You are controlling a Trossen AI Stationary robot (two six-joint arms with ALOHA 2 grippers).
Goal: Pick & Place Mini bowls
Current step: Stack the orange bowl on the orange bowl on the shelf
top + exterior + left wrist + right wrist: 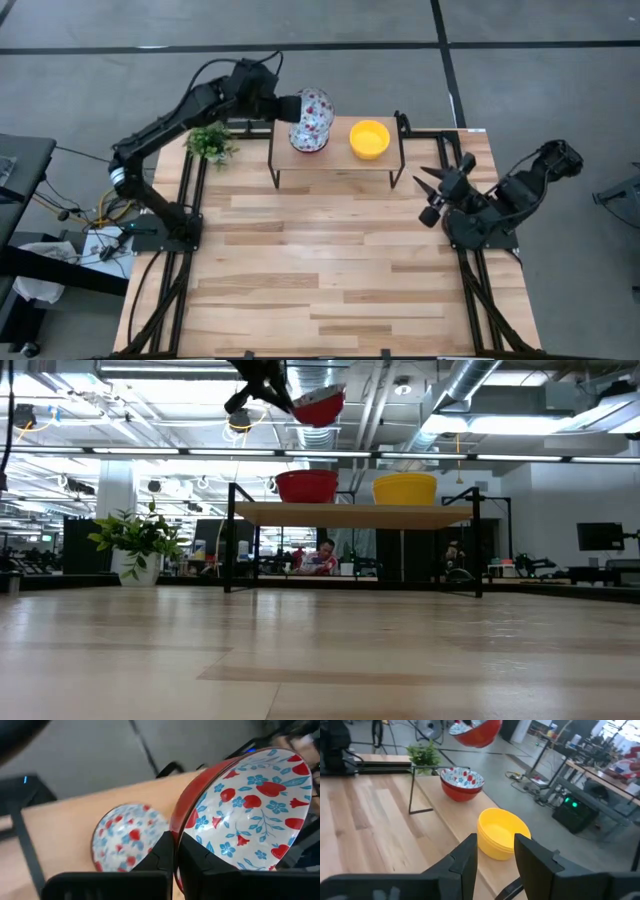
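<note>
One floral bowl [245, 815] — red outside, white inside — pinched by left claw [176, 855], right claw [495, 851] spread.

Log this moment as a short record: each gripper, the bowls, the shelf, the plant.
left gripper: shut on the rim of a floral bowl, held tilted in the air above the shelf
right gripper: open, empty, beside the shelf's right end
floral bowls on shelf: stacked
yellow bowls: stacked on the shelf's right part
shelf: raised wooden board at the table's far side
plant: left of the shelf
</note>
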